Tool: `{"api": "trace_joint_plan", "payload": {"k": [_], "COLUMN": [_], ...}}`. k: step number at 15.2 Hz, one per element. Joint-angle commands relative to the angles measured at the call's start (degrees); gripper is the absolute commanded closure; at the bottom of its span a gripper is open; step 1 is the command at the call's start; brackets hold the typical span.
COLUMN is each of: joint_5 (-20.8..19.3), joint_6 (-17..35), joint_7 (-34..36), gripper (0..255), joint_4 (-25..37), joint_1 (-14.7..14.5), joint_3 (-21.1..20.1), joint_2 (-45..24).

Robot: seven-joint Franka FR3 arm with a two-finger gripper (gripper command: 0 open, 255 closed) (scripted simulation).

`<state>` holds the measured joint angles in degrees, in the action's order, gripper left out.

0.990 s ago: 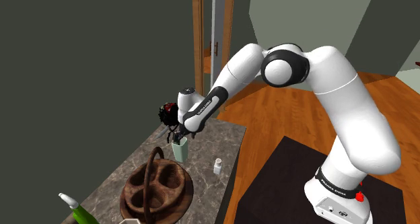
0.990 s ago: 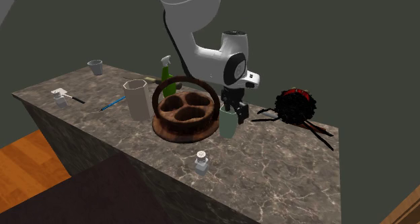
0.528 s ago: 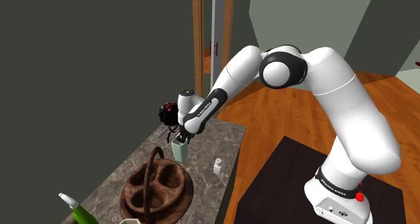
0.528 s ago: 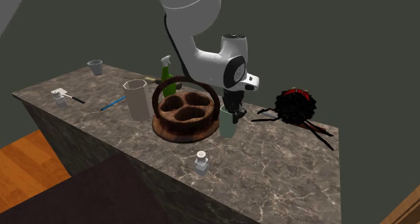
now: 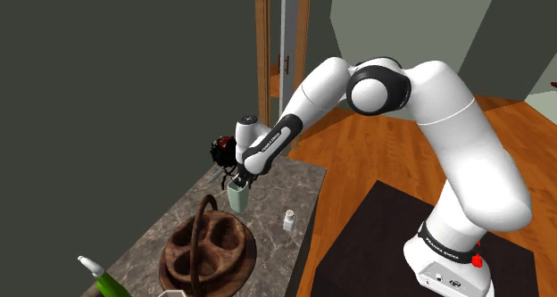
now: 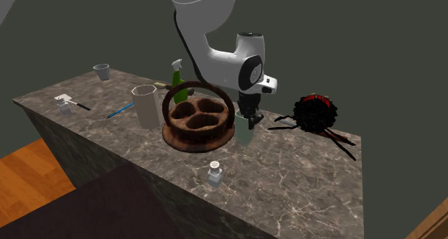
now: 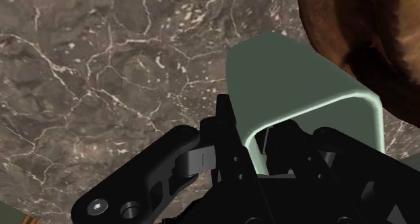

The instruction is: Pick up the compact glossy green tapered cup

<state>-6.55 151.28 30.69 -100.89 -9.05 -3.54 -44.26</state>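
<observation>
GRIP MADE, LIFT UNDER WAY. Nearest in, wrist cam: the gripper (image 7: 252, 140) was clamped on the near wall of the pale green cup (image 7: 296, 75). One finger sat outside the wall and the other inside the mouth, w/ the rim arching over them at frame ctr-right. Marble counter (image 7: 101, 68) lay beyond at upper left. The brown basket (image 7: 377, 27) edged in at upper right, just beside the cup.

You'd have noted the change vs half a sec back. In the second exterior view the hand had dipped onto the cup and then come back up. The cup (image 6: 246, 136) looked a touch higher at frame ctr, under the gripper (image 6: 250, 118). The shoulder view agreed: cup (image 5: 237, 197) a shade higher, left of ctr, below the gripper (image 5: 239, 181). Read that as grasp secured & lift just begun. Whether the base had fully cleared the counter (image 6: 301, 180) couldn't be told.

Farther out, the basket (image 6: 199, 123) stood right against the cup's left side, touching or nearly so, so you'd likely have wanted a straight-up pull. A black-and-red spider toy (image 6: 314, 112) stood apart at right, and a small shaker (image 6: 215, 174) at lower ctr. A tall white beaker (image 6: 146, 105), green spray bottle (image 6: 176, 80) & grey tumbler (image 6: 101, 72) ranged toward upper left.
</observation>
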Motion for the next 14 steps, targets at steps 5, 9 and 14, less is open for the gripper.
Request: {"api": "trace_joint_plan", "payload": {"k": [5, 9, 14], "joint_5": [0.3, 0.5, 0.7], "joint_6": [-2.5, -4.4, -5.9], "joint_7": [-0.2, -0.4, -0.6], "gripper": [255, 255, 255], "joint_4": [-1.3, -1.8, -2.1], "joint_1": [0.3, 0.4, 0.6], "joint_3": [-0.4, -0.6, -0.8], "joint_2": [3.8, 6.2, 8.1]}}
